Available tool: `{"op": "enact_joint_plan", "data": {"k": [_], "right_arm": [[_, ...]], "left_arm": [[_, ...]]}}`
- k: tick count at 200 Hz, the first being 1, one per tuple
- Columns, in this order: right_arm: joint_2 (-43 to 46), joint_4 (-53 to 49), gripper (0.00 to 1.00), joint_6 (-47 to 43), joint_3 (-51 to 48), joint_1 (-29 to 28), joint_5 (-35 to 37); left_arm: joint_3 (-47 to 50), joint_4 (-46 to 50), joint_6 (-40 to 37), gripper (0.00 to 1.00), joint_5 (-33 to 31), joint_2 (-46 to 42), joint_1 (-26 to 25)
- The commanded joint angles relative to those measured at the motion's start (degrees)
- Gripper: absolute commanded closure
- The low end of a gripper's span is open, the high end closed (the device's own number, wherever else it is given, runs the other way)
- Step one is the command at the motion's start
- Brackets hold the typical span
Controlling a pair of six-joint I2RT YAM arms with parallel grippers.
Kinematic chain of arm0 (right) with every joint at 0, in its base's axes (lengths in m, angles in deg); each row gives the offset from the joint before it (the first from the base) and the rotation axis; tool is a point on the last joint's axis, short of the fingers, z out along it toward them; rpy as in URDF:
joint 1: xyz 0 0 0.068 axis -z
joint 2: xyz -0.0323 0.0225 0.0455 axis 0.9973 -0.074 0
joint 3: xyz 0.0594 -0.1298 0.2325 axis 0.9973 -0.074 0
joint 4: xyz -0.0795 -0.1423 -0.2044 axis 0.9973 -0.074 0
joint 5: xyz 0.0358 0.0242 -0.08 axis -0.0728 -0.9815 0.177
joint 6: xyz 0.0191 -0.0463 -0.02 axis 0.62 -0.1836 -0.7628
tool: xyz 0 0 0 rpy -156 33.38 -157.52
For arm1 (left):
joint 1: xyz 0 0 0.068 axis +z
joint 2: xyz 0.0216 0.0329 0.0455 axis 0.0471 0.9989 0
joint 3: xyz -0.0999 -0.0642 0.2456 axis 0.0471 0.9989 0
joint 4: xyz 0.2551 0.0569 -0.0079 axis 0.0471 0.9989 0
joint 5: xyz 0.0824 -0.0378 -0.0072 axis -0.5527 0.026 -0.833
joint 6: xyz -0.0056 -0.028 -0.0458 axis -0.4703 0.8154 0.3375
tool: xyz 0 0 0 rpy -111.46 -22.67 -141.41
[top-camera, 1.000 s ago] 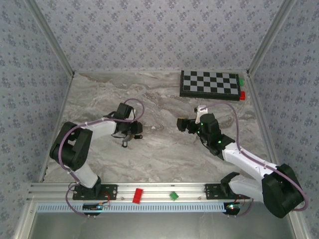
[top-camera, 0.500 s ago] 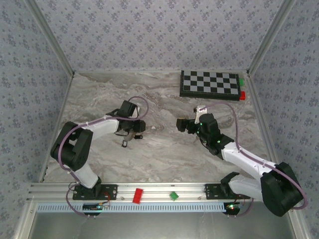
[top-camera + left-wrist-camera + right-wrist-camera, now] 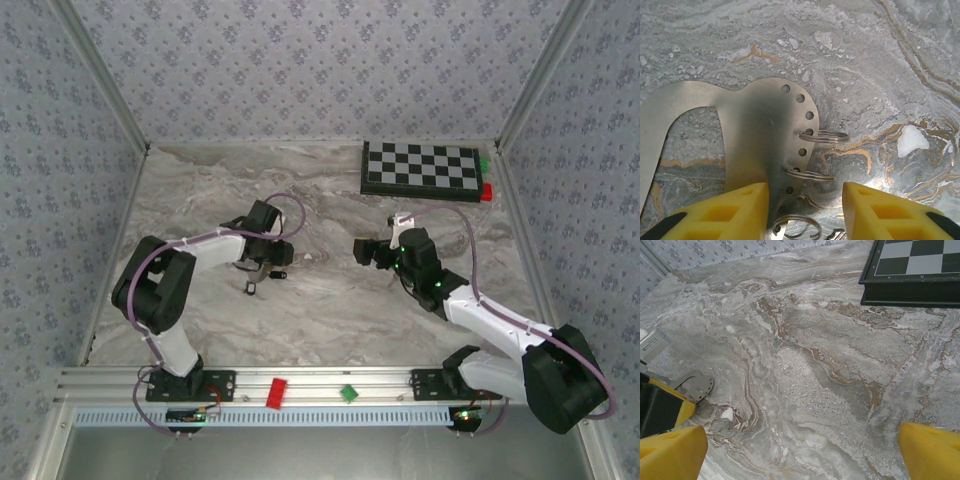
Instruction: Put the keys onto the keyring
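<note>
top external: left gripper [image 3: 266, 268] sits low over the grey marble table [image 3: 330, 315], a tiny black-headed key [image 3: 251, 290] just nearside of it; right gripper [image 3: 362, 250] is well apart.

left wrist: yellow fingers [image 3: 725, 212] are parted. the keyring [image 3: 765, 125], a flat curved pale metal plate whose holes carry wire rings [image 3: 824, 136], lies between them, unpinched.

right wrist: yellow fingers [image 3: 670, 450] are spread wide over the marble, with a black-and-white checkered board [image 3: 920, 260] beyond.

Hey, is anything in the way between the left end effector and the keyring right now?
Nothing visible. The keyring lies flat on the marble table directly ahead of the left end effector, its holed edge reaching between the open yellow fingers.
</note>
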Motion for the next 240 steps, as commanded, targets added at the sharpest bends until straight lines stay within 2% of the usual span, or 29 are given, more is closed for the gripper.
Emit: {"op": "enact_joint_plan", "data": {"k": [1, 28, 81, 104, 126, 171, 193, 240], "right_arm": [[0.0, 0.6, 0.01, -0.8, 0.2, -0.4, 0.0], [0.0, 0.5, 0.01, -0.8, 0.2, -0.5, 0.1], [-0.3, 0.6, 0.01, -0.8, 0.2, -0.6, 0.2], [-0.3, 0.7, 0.00, -0.9, 0.2, -0.6, 0.4], [-0.3, 0.6, 0.01, -0.8, 0.2, -0.6, 0.4], [-0.3, 0.7, 0.01, -0.8, 0.2, -0.9, 0.4], [-0.2, 0.6, 0.00, -0.8, 0.2, -0.9, 0.3], [0.3, 0.5, 0.01, -1.1, 0.1, -1.0, 0.8]], "left_arm": [[0.9, 1.2, -1.1, 0.58, 1.1, -0.8, -0.9], [2.2, 1.6, -0.7, 0.62, 1.2, -2.5, -1.5], [3.8, 3.2, -0.1, 0.63, -1.6, -5.8, -2.5], [2.5, 6.8, 1.8, 0.60, -9.3, -6.2, -4.4], [0.7, 10.9, 5.7, 0.59, -21.4, -6.1, -8.1], [-3.8, 16.4, 11.5, 0.58, -33.8, -2.2, -15.7], [-7.1, 19.0, 12.6, 0.58, -36.7, 1.3, -17.1], [-10.7, 21.0, 13.7, 0.61, -37.0, 6.8, -17.2]]}}
